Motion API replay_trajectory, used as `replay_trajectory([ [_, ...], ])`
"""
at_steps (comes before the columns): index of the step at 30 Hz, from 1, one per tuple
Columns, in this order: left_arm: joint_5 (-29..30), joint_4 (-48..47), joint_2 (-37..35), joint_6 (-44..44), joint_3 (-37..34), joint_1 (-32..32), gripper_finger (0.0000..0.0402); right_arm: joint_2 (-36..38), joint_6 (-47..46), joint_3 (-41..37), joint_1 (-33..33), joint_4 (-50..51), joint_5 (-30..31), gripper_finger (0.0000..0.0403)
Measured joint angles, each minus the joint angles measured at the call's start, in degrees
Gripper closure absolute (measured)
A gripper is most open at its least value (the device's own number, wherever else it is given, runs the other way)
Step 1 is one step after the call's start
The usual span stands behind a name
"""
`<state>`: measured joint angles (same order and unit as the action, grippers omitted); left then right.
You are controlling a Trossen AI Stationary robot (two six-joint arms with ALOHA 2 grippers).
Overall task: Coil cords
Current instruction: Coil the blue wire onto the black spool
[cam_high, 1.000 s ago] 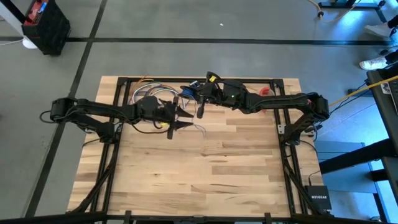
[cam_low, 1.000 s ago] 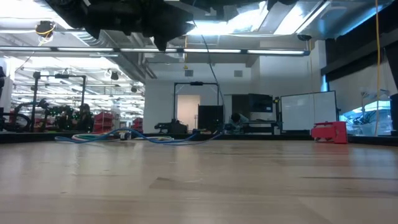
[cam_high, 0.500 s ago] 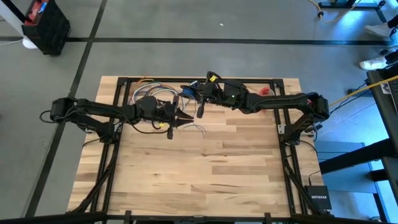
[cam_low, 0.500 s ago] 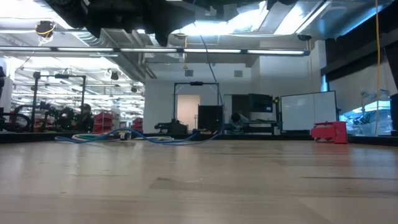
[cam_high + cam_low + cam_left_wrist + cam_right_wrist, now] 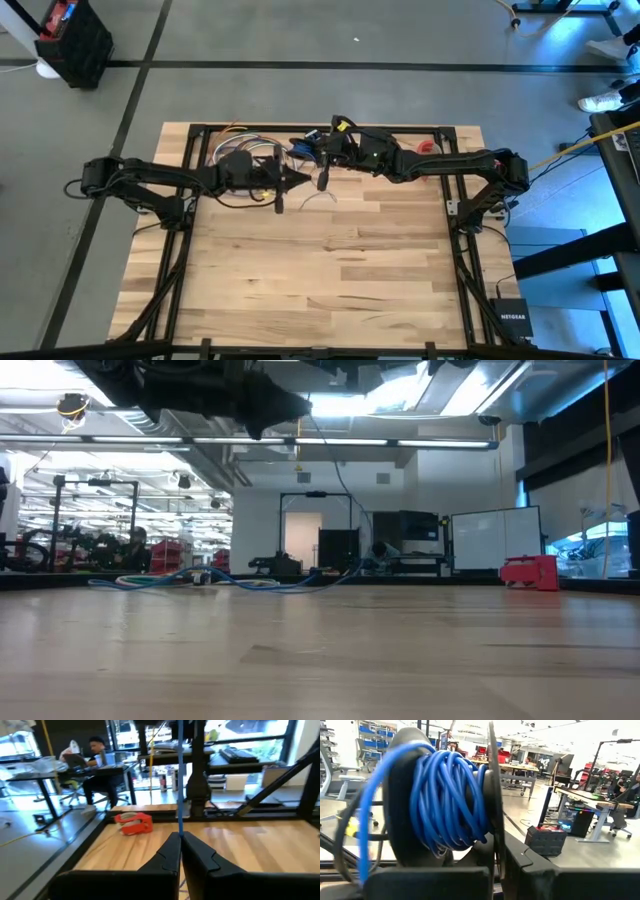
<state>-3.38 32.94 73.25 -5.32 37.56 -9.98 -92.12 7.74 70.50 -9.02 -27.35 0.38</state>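
Note:
The thin blue cord (image 5: 179, 780) runs up from my left gripper (image 5: 180, 839), which is shut on it above the table's far middle (image 5: 300, 180). Most of the cord is wound on a black spool (image 5: 445, 795). My right gripper (image 5: 499, 865) is shut on this spool just right of the left one (image 5: 322, 172). Both grippers point level, well above the wood. In the low view a thin strand of the cord (image 5: 340, 490) hangs from the grippers down to the far tabletop. My left gripper pinches a single strand of the cord (image 5: 179, 831) between its two fingertips, which point level toward the table's right. The strand runs straight up out of the pinch, clear of the table. My right gripper pinches the spool's thin round flange (image 5: 493, 837) at its edge. Its fingers point level toward the table's left, and the spool is lifted clear with the flange upright.
A bundle of thicker multicoloured cables (image 5: 240, 152) lies on the far left of the table (image 5: 330, 270), below my left arm. A small red object (image 5: 427, 147) sits near the far right edge. The table's near half is bare wood.
My left gripper has shut from wide open, taking hold of the cord, and has rolled a little while staying in place. The strand below it has shifted slightly.

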Motion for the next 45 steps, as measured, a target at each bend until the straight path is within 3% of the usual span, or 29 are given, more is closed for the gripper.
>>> replay_trajectory([
  [8, 3.6, -6.6, -0.4, -2.8, 0.0, -3.3, 0.04, 0.0, 0.9, 0.0, 0.0, 1.3, -1.4, 0.0391],
  [13, 6.0, -13.5, -3.3, -4.6, 0.0, -4.8, 0.0396, 0.7, 1.7, 0.0, 0.0, 7.2, -1.3, 0.0394],
  [25, 7.2, -29.1, -15.2, -5.6, 0.0, -7.8, 0.0395, 0.8, 4.7, 0.0, 0.0, 23.7, 8.4, 0.0399],
  [31, 7.1, -29.3, -16.6, -2.1, 0.0, -7.6, 0.0394, -0.4, 6.1, 0.0, 0.0, 27.6, 15.1, 0.0399],
  [45, 7.3, -23.7, -16.4, 3.6, 0.0, -3.8, 0.0394, -8.1, 4.7, 0.0, 0.0, 21.7, 26.7, 0.04],
])
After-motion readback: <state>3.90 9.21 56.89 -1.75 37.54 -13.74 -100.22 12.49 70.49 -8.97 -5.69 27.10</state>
